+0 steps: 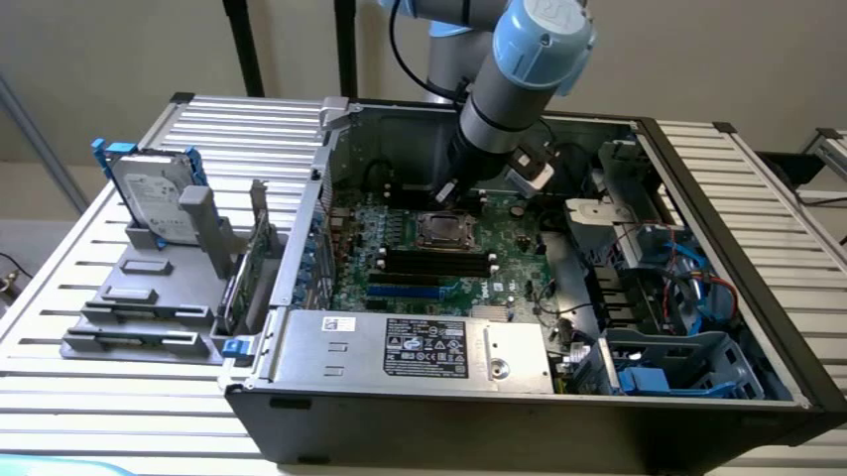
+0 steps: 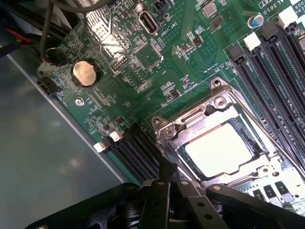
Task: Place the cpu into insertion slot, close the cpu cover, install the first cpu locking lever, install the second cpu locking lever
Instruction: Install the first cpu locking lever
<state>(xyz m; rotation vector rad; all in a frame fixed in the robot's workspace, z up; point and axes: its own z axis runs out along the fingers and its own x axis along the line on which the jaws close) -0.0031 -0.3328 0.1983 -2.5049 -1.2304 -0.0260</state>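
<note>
Bright cpu point(image 2: 223, 149) within cpu cover point(image 2: 188, 117)

Arm point(image 1: 510, 89) slanted downward; claw point(image 2: 167, 172) hangs low, tilted.

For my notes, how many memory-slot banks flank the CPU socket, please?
2: one bank beside the cpu cover, the other bank opposite; some slots may be hidden.

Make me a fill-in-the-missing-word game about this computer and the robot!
1. The flat square silver chip, ringed by a thin silver metal frame, lies on the ____ circuit board.
2. The robot arm's big joint is coloured ____.
3. The silver hard drive stands ____ the black computer case.
Missing words: green, blue, outside.
</note>
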